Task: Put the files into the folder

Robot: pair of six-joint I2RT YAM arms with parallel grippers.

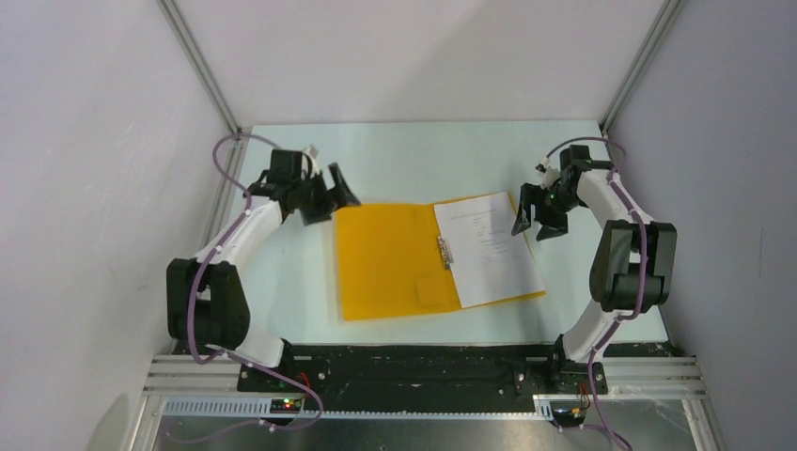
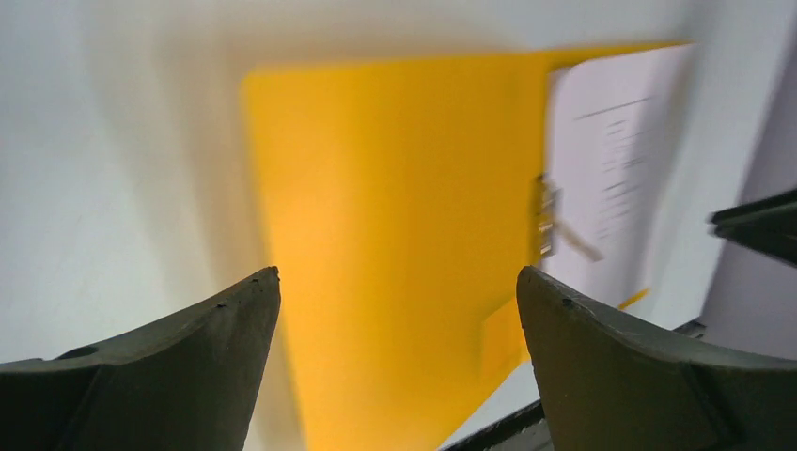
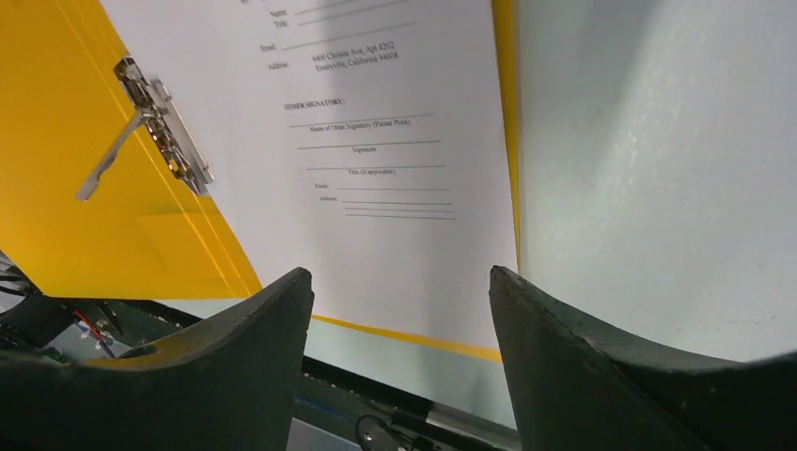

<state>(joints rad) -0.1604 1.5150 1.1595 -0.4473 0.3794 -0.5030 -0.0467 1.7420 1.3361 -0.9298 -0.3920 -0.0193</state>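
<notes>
Orange-yellow folder (image 1: 390,258) lies open on the surface (image 1: 423,155), the files (image 1: 489,249) resting on its right half beside the clip (image 1: 445,252). Left gripper (image 1: 334,205) and right gripper (image 1: 536,228) both hang spread and empty. If the sheets are loose, swinging the cover shut could drag them askew.

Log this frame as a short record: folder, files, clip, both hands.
folder: orange-yellow, open flat on the table
files: white printed sheets lying on its right half
clip: metal, along the sheets' left edge
left hand: open, empty, near the folder's far left corner
right hand: open, empty, near the sheets' far right corner
</notes>
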